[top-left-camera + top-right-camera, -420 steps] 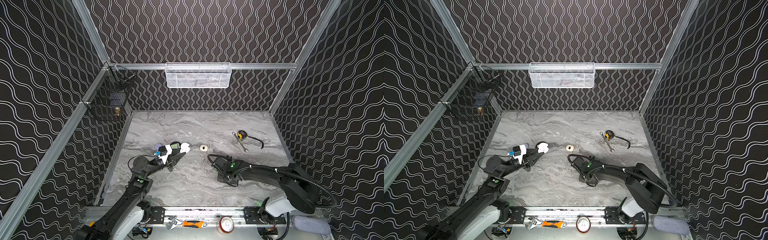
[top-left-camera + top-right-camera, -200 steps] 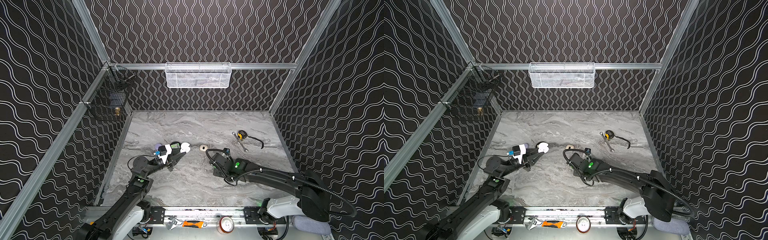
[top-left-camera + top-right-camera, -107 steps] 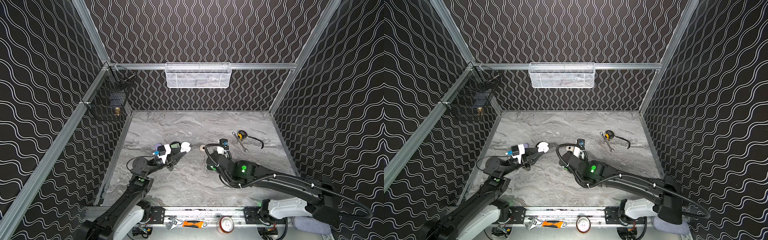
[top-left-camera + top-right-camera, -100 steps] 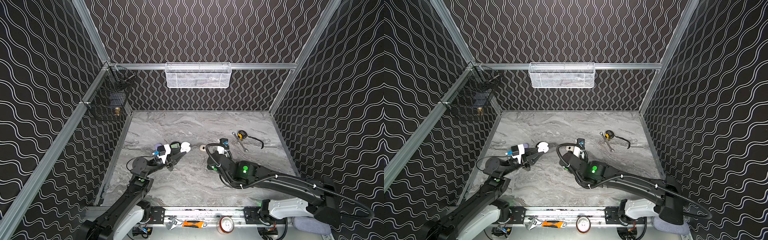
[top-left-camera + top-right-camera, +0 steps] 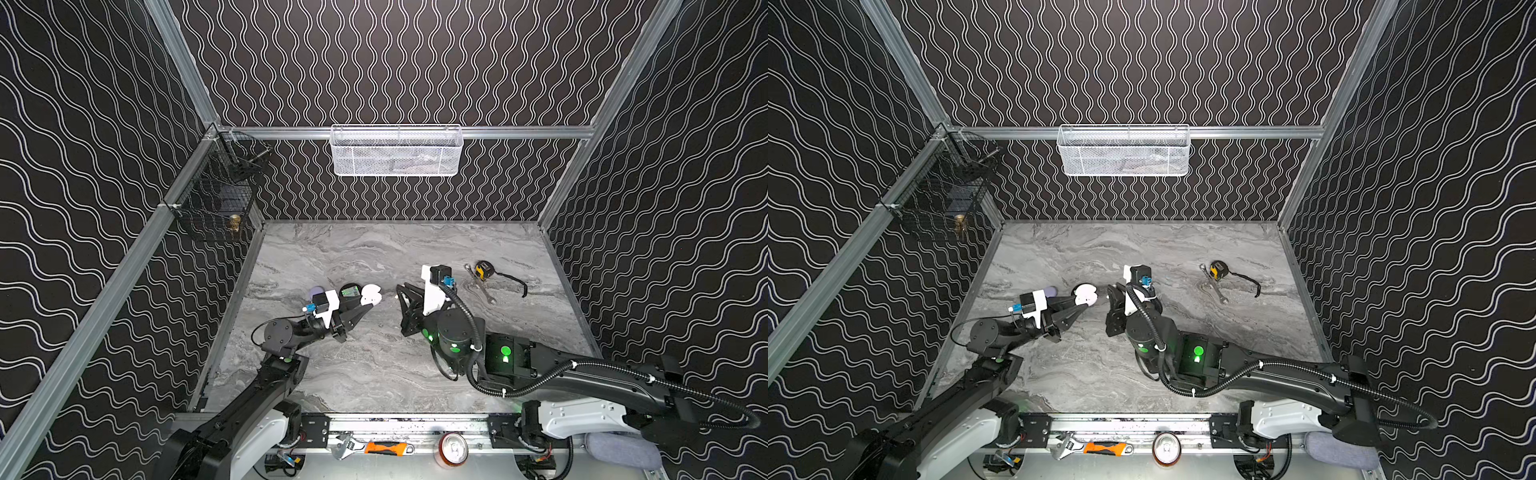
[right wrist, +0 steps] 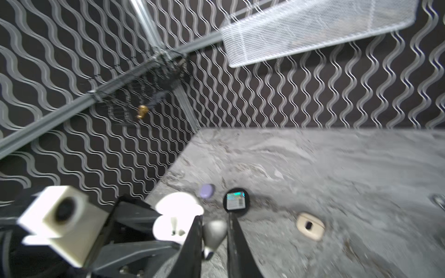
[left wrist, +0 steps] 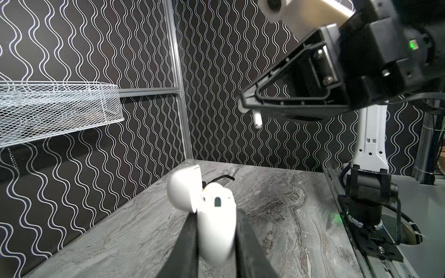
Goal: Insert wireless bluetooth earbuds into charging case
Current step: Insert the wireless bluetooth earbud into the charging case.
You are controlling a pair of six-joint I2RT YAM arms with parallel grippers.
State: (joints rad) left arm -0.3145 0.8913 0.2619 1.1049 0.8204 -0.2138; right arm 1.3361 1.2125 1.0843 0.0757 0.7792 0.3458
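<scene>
Left gripper (image 7: pixel 215 216) clamps the open white case (image 6: pixel 177 216); right gripper (image 6: pixel 214 216) pinches 1 earbud (image 7: pixel 257 120), uninserted; another seems seated already.

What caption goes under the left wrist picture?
Open white case in the left gripper, earbud pinched in the right gripper close by.

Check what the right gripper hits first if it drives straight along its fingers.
Probably the table between the lilac case and the black labelled disc: both lie just past the right gripper, holding an earbud, in its wrist view. Depth is unclear. The open white case sits aside.
</scene>
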